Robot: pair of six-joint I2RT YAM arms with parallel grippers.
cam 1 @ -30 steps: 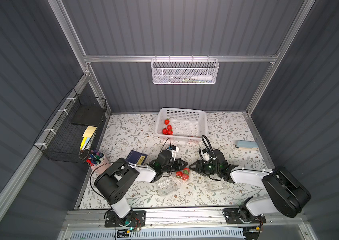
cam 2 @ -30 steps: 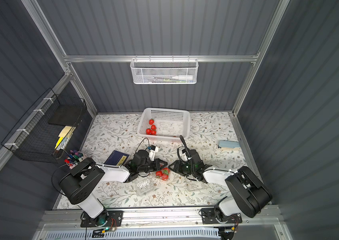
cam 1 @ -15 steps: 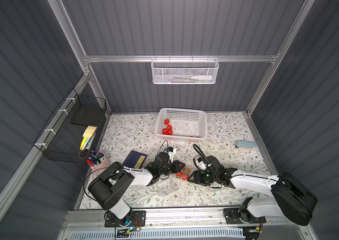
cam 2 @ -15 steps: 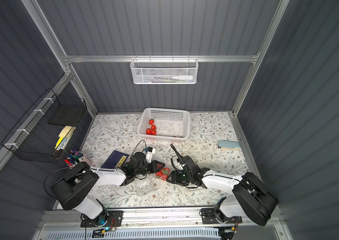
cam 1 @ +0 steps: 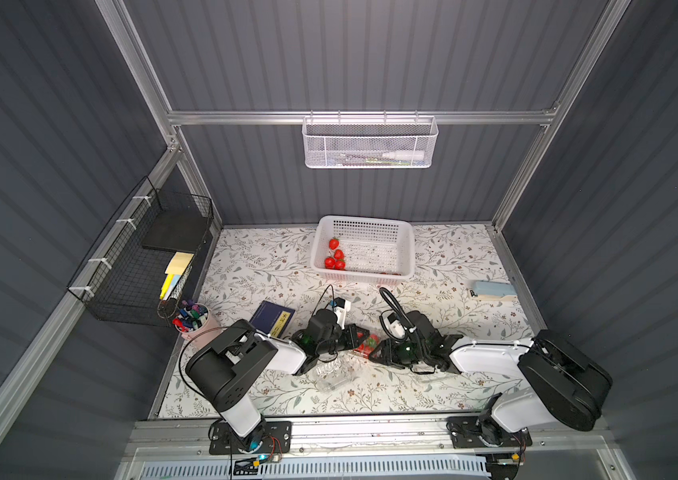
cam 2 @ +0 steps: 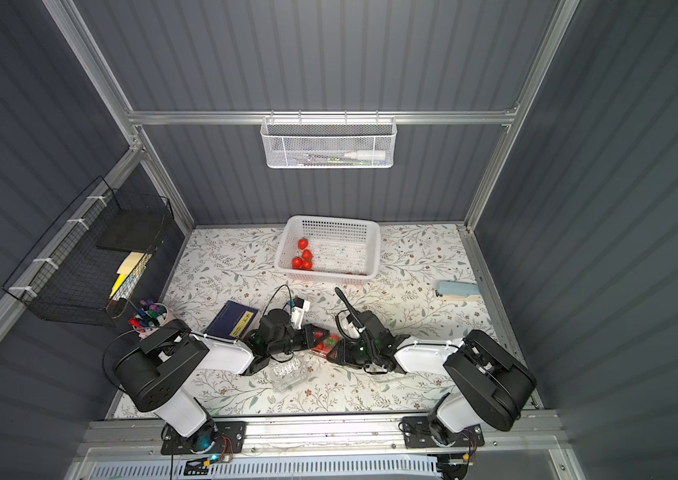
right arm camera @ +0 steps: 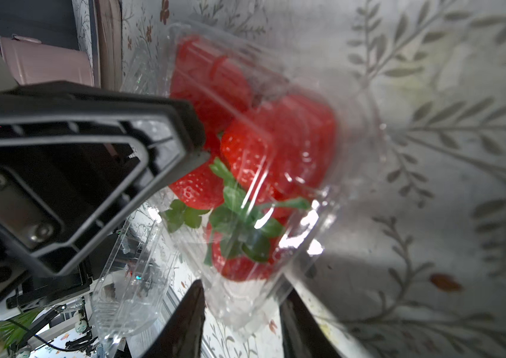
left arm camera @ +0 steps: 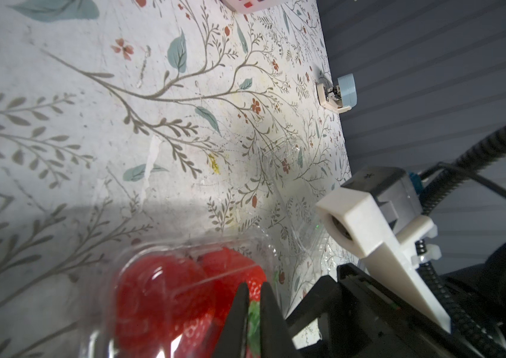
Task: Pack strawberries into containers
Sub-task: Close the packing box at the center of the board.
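The full box (cam 1: 367,345) sits at 6 o'clock on the mat (cam 1: 254,266), with several berries (right arm camera: 276,139) inside under clear plastic. The left claw (left arm camera: 254,288) reaches in from 9 o'clock, its tips pressed together at the box's rim. Whether plastic is nipped between them I cannot tell. The right claw (right arm camera: 242,297) reaches in from 3 o'clock, jaws standing either side of the box's end, and I cannot tell if they touch it.

This looks like the lid-closing step. To do it well, one side should steady the box while the other squeezes the rim gently and squarely. Thin ribbed plastic is likely to flex and skid on a smooth mat, and a leaf cap caught in the seam would stop the snap.

An empty box (cam 1: 333,374) lies at 7 o'clock of the full one, and more berries lie in the basket (cam 1: 370,221) at 12 o'clock. The mat is pale, leaf-printed and slightly scuffed. Dark ribbed walls (cam 1: 370,62) and an aluminium frame (cam 1: 362,117) enclose it.
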